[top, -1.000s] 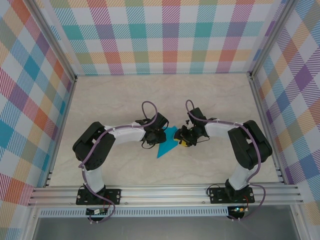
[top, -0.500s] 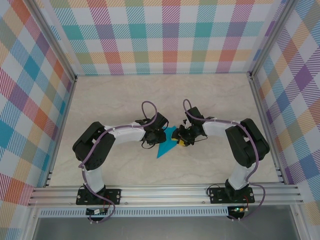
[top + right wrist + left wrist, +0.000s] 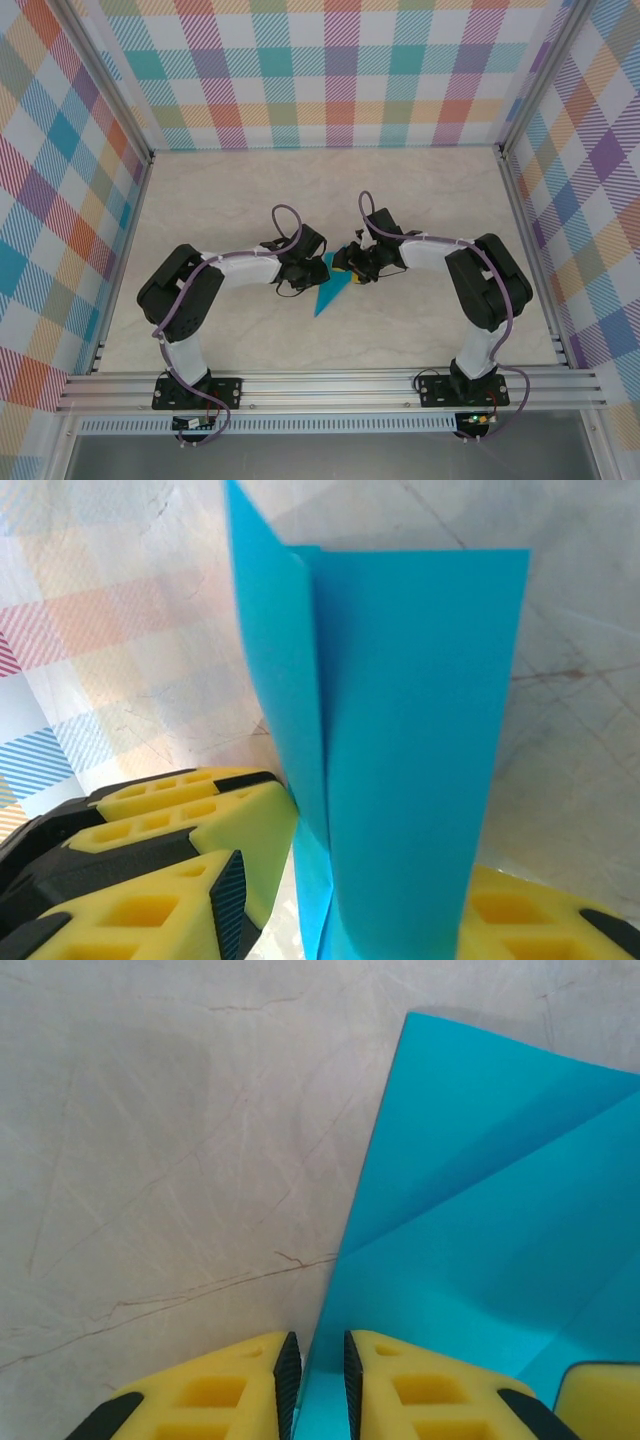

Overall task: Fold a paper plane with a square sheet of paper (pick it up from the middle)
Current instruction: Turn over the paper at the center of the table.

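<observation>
Lower centre of the left wrist view, your left gripper [image 3: 318, 1385] stands part open over the edge of the paper [image 3: 480, 1220], which sits mid-frame overhead; hold still. Your right gripper [image 3: 385, 875] stands with jaws apart around the raised flap: lay it flat, squarely along the crease.

From above, my left tool [image 3: 298, 272] and right tool [image 3: 352, 270] hide the end of the square sheet of paper [image 3: 326, 298] nearer the far edge of the counter [image 3: 430, 200]. At my right wrist, the frame's bottom cuts off sheet and fingers [image 3: 180, 810], so my grip there is unclear.
</observation>
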{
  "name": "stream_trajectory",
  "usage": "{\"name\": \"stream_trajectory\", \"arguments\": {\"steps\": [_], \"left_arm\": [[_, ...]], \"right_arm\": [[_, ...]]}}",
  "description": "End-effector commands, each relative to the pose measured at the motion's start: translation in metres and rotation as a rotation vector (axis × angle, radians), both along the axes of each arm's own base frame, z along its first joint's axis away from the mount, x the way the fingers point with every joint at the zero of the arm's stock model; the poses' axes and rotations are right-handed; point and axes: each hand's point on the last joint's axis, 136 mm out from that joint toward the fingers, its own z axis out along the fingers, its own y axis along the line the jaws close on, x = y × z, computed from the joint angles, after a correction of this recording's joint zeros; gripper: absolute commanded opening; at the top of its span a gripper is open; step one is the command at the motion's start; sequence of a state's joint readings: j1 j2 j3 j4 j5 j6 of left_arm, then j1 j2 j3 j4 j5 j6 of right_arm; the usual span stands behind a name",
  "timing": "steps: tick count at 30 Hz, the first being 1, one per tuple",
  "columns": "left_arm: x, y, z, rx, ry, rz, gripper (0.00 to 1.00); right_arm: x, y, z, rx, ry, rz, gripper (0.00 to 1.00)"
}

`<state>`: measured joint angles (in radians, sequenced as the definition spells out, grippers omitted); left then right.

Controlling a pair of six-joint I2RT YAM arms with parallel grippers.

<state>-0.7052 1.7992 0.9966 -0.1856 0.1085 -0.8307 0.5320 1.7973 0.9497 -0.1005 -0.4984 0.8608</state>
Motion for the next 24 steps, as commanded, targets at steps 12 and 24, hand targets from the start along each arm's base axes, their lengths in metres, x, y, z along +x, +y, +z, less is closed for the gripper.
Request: {"name": "stream_trajectory", "arguments": {"steps": [12, 24], "left_arm": [[-0.008, 0.019, -0.008, 0.013, 0.040, 0.061, 0.23], [-0.007, 0.024, 0.020, -0.017, -0.024, 0.066, 0.26]], "right_arm": [[-0.003, 0.003, -0.001, 0.056, -0.038, -0.023, 0.37], [0.013, 0.013, -0.005, 0.038, -0.060, 0.029, 0.12]]}}
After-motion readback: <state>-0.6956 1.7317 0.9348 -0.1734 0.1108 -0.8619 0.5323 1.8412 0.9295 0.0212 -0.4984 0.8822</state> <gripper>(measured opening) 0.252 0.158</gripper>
